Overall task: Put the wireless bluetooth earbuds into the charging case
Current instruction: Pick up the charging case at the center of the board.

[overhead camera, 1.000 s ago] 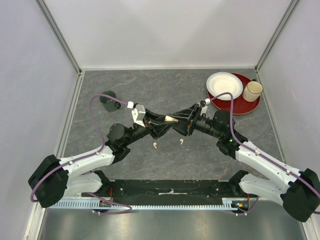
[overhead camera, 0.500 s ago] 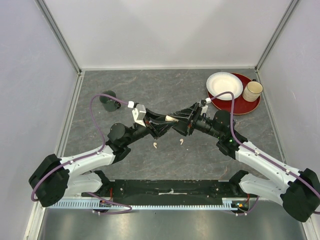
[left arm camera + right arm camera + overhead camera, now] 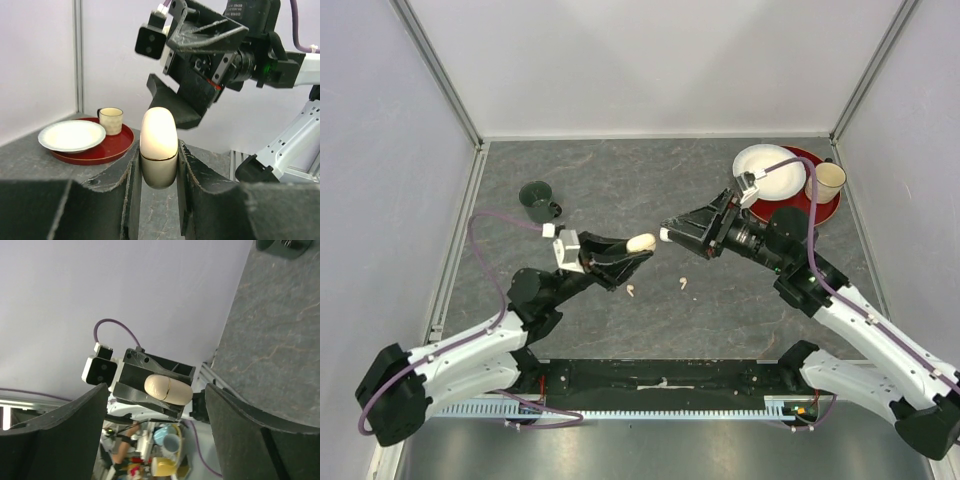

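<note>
My left gripper [image 3: 642,247] is shut on a pale beige pill-shaped charging case [image 3: 640,242] and holds it above the table. In the left wrist view the case [image 3: 158,145] stands upright between the fingers [image 3: 122,175], its seam closed. My right gripper [image 3: 668,233] is open and empty, a short gap to the right of the case. In the right wrist view the case [image 3: 167,388] shows between its spread fingers [image 3: 235,425], well away from them. Two tiny earbuds lie on the table, one [image 3: 632,291] below the left gripper and one [image 3: 683,283] to its right.
A dark green cup [image 3: 537,200] stands at the back left. A red tray [image 3: 815,212] at the back right carries a white plate [image 3: 768,170] and a beige mug [image 3: 825,182]. White walls enclose the grey table.
The two grippers were together at the case. They have drawn apart: the left moved left and slightly to the front, keeping the case, and the right moved right and up, open.
</note>
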Motion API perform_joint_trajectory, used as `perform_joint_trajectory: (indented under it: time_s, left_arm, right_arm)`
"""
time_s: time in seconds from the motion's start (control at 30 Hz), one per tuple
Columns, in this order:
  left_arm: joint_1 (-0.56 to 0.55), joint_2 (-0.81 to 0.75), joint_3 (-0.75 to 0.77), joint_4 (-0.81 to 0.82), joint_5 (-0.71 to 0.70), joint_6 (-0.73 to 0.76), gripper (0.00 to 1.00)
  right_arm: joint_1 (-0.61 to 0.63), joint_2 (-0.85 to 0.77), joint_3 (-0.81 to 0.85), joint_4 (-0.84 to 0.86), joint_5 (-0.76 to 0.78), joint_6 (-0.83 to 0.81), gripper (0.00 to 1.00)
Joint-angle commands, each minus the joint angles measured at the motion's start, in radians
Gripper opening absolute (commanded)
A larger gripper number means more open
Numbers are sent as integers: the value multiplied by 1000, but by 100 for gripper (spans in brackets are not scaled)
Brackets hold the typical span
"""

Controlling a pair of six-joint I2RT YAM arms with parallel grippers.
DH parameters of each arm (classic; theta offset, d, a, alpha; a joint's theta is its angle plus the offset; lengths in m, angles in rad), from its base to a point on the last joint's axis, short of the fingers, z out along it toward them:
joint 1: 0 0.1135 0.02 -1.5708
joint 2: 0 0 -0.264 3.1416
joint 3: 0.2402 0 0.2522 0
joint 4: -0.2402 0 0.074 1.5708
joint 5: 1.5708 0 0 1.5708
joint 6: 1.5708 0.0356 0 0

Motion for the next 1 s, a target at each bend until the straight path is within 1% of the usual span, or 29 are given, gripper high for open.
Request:
perform_joint_trajectory:
  time_s: [0.0,0.03,0.07,0.1,0.2,0.3,0.33,0.4,0.47,0.57,0.6,0.7,0.87,0.97]
  left_arm:
    - [-6,-104,-62,30,-51,127,2]
    - [-6,-141,-72,32,-58,141,2]
    - [-6,-156,-90,30,-83,150,2]
    - [-6,-175,-96,24,-96,167,2]
    - [-6,-222,-101,-5,-110,199,2]
    - [-6,-238,-84,-53,-59,217,2]
    - [-5,-236,-75,-97,-33,216,2]
    - [-6,-227,-59,-111,1,213,2]
    - [-6,-207,-50,-122,27,202,2]
    - [-5,-184,-41,-119,44,208,2]
    - [-6,-169,-39,-114,42,211,2]
    - [-5,-138,-32,-96,36,230,2]
    - [-6,-98,-7,-65,33,234,2]
    - [-5,-77,2,-47,39,227,2]
  right_arm:
    - [0,-8,151,-230,59,-273,84]
    - [0,7,176,-267,68,-349,84]
    - [0,13,197,-302,75,-385,84]
    - [0,20,229,-354,81,-413,85]
    - [1,36,268,-396,75,-482,84]
    - [1,70,294,-413,24,-525,84]
    - [6,76,301,-419,13,-536,85]
    - [10,98,314,-437,3,-548,84]
    - [12,107,312,-430,-14,-513,84]
    - [12,132,289,-372,-57,-377,85]
    - [12,144,277,-321,-107,-282,85]
    - [12,148,216,-214,-171,-141,85]
    - [12,159,168,-174,-214,-83,86]
    - [12,167,118,-109,-249,-28,86]
